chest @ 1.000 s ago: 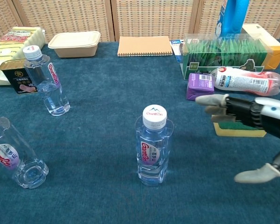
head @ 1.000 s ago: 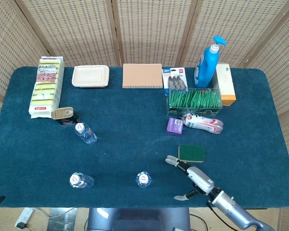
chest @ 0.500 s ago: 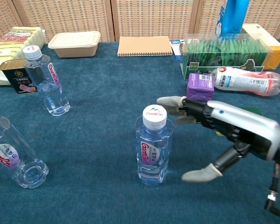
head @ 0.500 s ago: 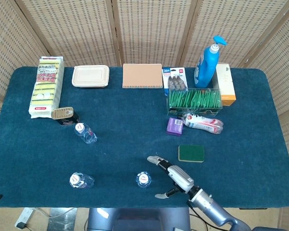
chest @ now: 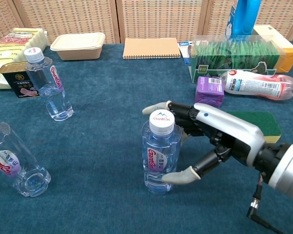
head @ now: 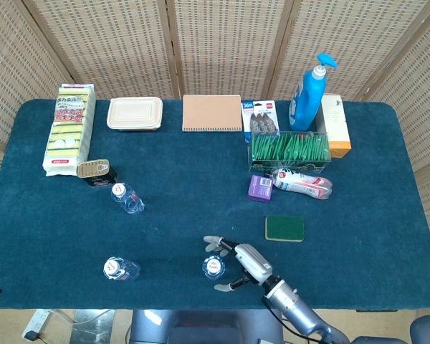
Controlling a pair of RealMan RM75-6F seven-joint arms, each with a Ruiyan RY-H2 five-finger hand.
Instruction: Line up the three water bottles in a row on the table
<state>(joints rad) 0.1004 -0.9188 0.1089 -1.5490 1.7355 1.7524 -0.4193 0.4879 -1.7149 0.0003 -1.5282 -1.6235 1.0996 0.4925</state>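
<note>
fingers: right hand spread wide around the middle bottle; long fingers reach behind the cap, thumb tip at the bottle's lower front; not clamped, holds nothing; contact cannot be told
right arm: comes in from the lower right, low over the cloth
middle bottle: upright, near the front edge of the table, about centre
left bottle: bottle at the front left, level with the middle one, well apart from it
far bottle: bottle further back on the left, just beside the tin can, out of the front line
left hand: only a dark tip seen, at the head view's left edge
open room: bare cloth between the two front bottles and across the table's centre; front edge close below both
right side: green sponge just behind the hand; purple box and lying tube pack further back
back edge: notebook, lunch box, sponge pack, blue pump bottle
change: hand has moved left from beside the green sponge to bracket the middle bottle; all three bottles unmoved
</note>
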